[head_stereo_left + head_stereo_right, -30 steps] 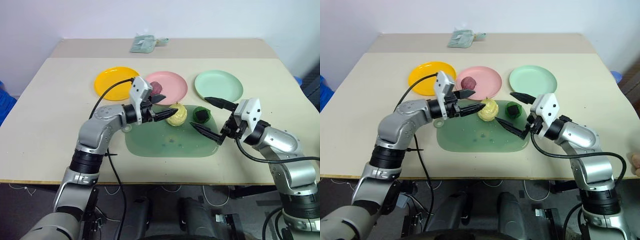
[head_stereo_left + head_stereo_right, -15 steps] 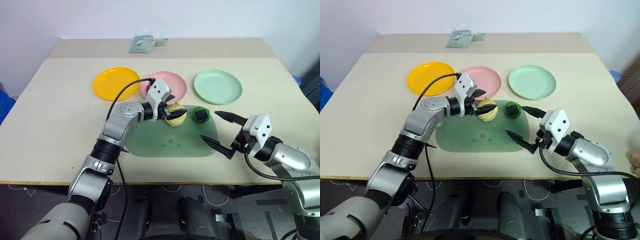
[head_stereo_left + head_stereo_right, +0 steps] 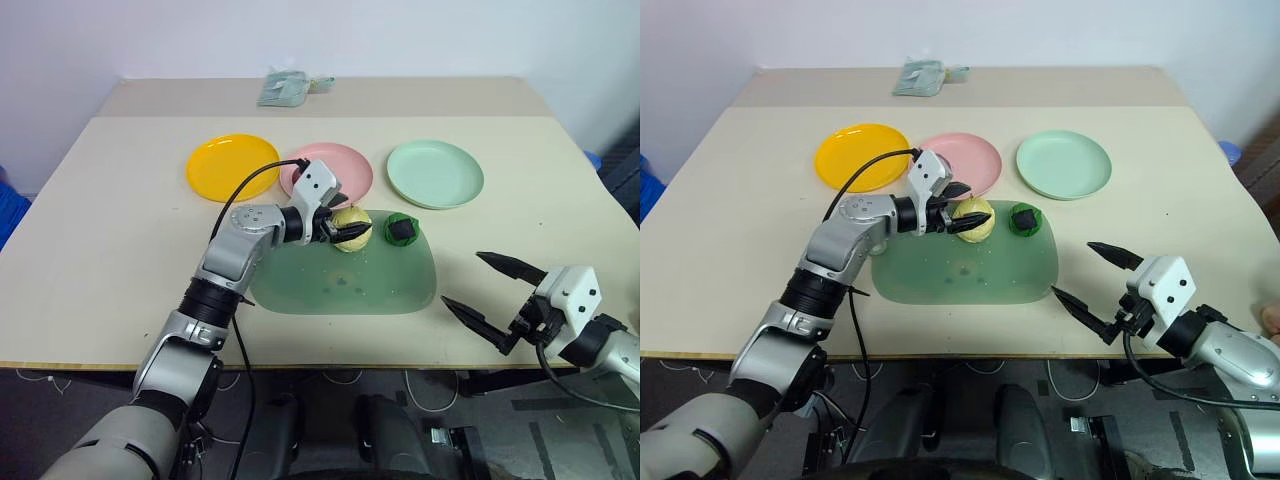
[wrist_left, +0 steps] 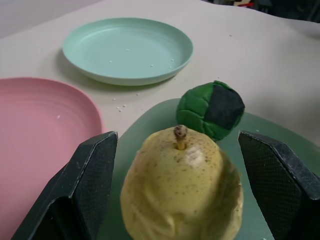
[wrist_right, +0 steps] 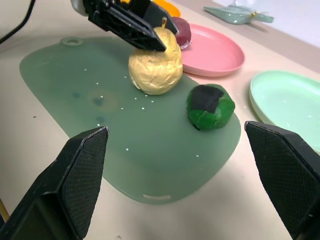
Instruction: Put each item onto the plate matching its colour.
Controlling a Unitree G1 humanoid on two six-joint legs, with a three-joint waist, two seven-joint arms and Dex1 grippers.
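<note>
Covering the middle of the table, the big green mat holds two of the items, with the yellow plate, pink plate and mint green plate in a row beyond it. On the mat the pale yellow pear stands upright beside the dark green lump; the maroon ball already sits on the pink plate. The left gripper straddles the pear, fingers spread on both sides and seemingly not yet pressing in. The right gripper hangs wide open near the table's front edge, its lower fingertip close to the mat's right edge. Risk from here: the pear looks rounded and soft, so an off-centre squeeze could tip it or roll it into the green lump. Carrying it over the pink plate toward the yellow one could also clip the ball.
</note>
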